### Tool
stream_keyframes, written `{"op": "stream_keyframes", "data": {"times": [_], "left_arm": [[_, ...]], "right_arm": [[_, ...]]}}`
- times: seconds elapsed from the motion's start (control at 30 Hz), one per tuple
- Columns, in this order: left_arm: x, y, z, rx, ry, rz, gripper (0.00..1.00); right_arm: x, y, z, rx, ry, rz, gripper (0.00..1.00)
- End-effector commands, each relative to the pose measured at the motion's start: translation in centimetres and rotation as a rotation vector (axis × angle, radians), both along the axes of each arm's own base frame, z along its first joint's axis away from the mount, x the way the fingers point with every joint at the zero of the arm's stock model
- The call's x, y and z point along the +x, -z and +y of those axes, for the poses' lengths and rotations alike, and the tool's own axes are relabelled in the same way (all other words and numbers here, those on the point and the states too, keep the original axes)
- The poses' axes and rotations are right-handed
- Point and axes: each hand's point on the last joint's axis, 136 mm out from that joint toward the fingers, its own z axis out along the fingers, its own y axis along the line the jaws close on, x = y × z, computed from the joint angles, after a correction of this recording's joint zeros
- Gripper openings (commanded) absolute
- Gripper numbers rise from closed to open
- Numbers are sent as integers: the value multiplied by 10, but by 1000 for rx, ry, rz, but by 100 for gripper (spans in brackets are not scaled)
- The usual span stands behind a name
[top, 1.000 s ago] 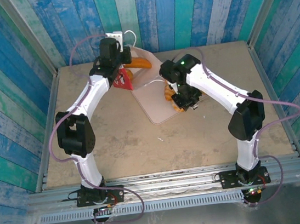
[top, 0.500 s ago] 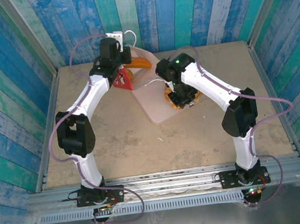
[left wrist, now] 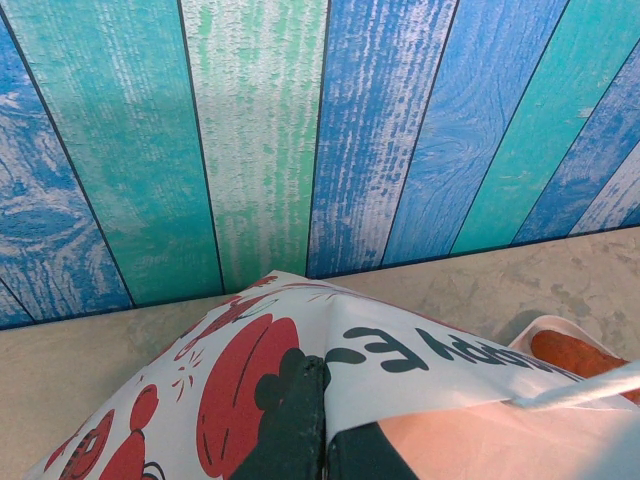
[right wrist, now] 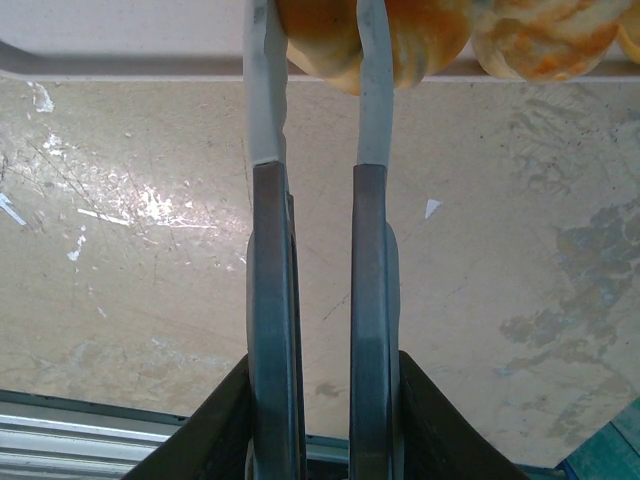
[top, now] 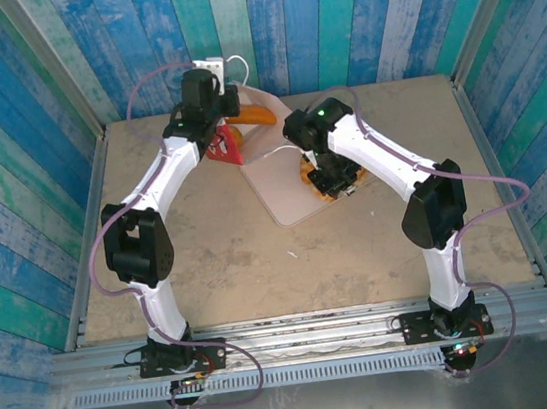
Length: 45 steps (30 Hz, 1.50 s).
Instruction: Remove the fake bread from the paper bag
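Blue and green painted planks (left wrist: 260,130) wall in a scuffed beige table (top: 201,264). At far centre, the left gripper (left wrist: 320,400) has its jaws pressed together on the top edge of the paper bag (left wrist: 240,380). Of the fake bread (top: 254,116), a long orange loaf (left wrist: 580,355) and a rounder one show in the bag's open mouth. Right of it, the right gripper (right wrist: 318,30) is clamped on a glossy golden bun (right wrist: 425,40) at the edge of the pale tray (right wrist: 120,60), with a second bun (right wrist: 540,40) just beside it. The left arm (top: 164,174) and right arm (top: 389,164) reach from the near edge toward the far middle.
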Motion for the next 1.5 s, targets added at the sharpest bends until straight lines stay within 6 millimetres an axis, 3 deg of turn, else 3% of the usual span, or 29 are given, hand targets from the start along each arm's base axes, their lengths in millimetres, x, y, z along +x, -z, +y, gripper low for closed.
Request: {"op": "stream_keyframes", "data": {"times": [0.0,0.4,1.2,1.47], "left_arm": [[3,29,-2,7,-5,77,0],[0,28,0,15,-11,78,0],[0,23,4,30,-28,68,0],[0,24,4,31,-27,71,0]], "right_arm": [[-5,6,-6,-50,-11,34,31],[1,12,15,25,-24,33,39],[5,-28,7,96,15,-68,43],[5,-21,7,109,23,-54,41]]}}
